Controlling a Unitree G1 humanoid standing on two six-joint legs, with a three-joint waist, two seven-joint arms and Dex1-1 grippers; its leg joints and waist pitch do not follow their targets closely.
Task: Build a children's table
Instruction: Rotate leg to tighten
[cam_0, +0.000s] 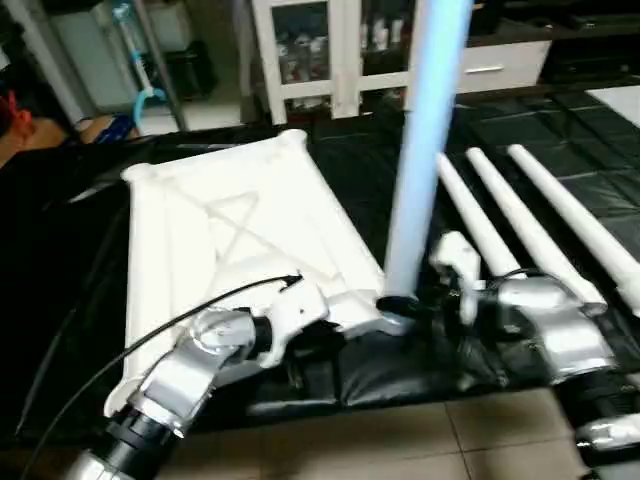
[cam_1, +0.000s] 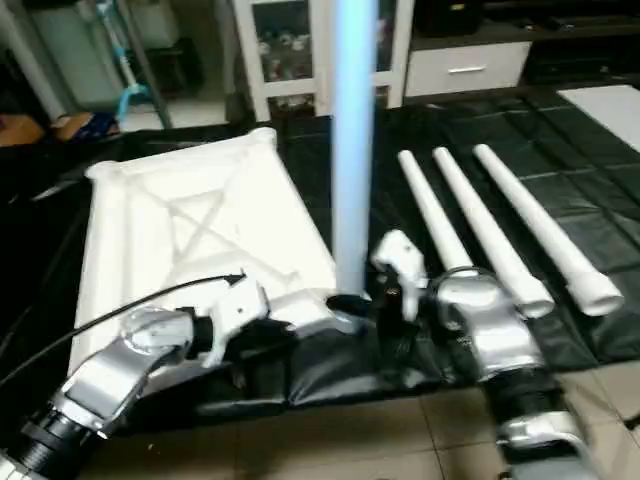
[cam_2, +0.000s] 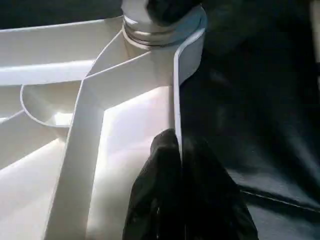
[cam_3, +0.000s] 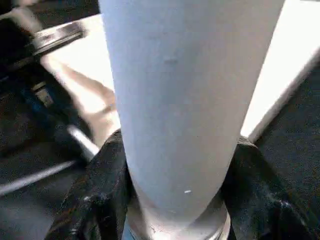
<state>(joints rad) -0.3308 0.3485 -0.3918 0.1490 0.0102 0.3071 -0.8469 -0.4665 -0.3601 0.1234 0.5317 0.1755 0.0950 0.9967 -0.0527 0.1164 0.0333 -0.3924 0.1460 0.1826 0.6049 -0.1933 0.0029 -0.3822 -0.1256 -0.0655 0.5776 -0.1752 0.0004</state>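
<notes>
The white ribbed plastic tabletop (cam_0: 230, 240) lies upside down on black sheeting. The left tool (cam_2: 180, 165) pinches its thin rim. The right tool (cam_3: 175, 200) clasps the upright white tubular leg (cam_0: 425, 140) low at the corner socket (cam_2: 160, 25). Probably light, stiff and smooth; a low grip seems safest.

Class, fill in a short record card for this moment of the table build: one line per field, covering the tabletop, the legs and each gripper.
tabletop: tabletop lies underside up on black sheet
standing leg: upright leg in near corner socket
spare legs: three loose legs lying beside it
left gripper: left gripper shut on the tabletop's edge rib
right gripper: right gripper closed around the upright leg's base
</notes>
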